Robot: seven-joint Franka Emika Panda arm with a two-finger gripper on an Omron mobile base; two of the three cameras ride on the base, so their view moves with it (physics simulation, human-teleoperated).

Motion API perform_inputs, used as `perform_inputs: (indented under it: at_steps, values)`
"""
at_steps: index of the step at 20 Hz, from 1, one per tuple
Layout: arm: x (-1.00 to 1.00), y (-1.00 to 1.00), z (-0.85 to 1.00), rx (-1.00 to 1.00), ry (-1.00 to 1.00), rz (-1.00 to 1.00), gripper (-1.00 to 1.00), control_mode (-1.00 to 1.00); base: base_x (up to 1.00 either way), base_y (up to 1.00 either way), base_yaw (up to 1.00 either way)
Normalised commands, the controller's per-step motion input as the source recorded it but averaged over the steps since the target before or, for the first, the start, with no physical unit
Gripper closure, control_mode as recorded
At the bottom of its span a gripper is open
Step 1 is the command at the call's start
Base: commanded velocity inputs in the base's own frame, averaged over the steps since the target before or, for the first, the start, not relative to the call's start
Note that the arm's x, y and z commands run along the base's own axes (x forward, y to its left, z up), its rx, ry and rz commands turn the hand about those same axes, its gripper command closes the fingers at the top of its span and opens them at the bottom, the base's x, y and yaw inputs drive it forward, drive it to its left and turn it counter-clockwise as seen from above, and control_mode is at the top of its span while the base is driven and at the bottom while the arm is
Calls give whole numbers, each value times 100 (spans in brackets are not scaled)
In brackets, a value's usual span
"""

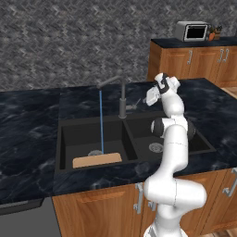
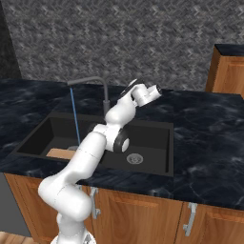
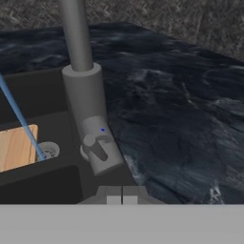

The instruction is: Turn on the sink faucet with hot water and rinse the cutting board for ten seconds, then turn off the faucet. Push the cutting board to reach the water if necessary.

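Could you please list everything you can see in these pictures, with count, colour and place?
sink: one, matte black, two basins, set in the counter.
faucet: one, dark grey, upright behind the divider between the basins, spout swung over the left basin.
water: one thin blue stream, running from the spout tip down to the drain area of the left basin.
cutting board: one, light tan wood, flat at the front of the left basin, just beside where the stream lands.
drains: two, silver, one in each basin.
counter: one, dark marbled, around the sink.
cabinets: wood brown with metal handles, under the counter and at far right.
toaster oven: one, silver, on the far right cabinet.
gripper: one, shut, near the faucet's side lever.
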Motion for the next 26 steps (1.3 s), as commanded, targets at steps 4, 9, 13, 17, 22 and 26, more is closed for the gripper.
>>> perform_inputs:
  at_steps: [4, 9, 13, 17, 22, 26]
  values:
    - [17, 0, 0, 0, 0, 0, 100, -100, 0, 0, 0]
    - [15, 1, 0, 0, 0, 0, 100, -100, 0, 0, 0]
    - [1, 17, 0, 0, 0, 0, 100, -100, 0, 0, 0]
    - [0, 16, 0, 0, 0, 0, 100, -100, 0, 0, 0]
    - [0, 17, 0, 0, 0, 0, 100, -100, 0, 0, 0]
    - [0, 12, 0, 0, 0, 0, 100, -100, 0, 0, 0]
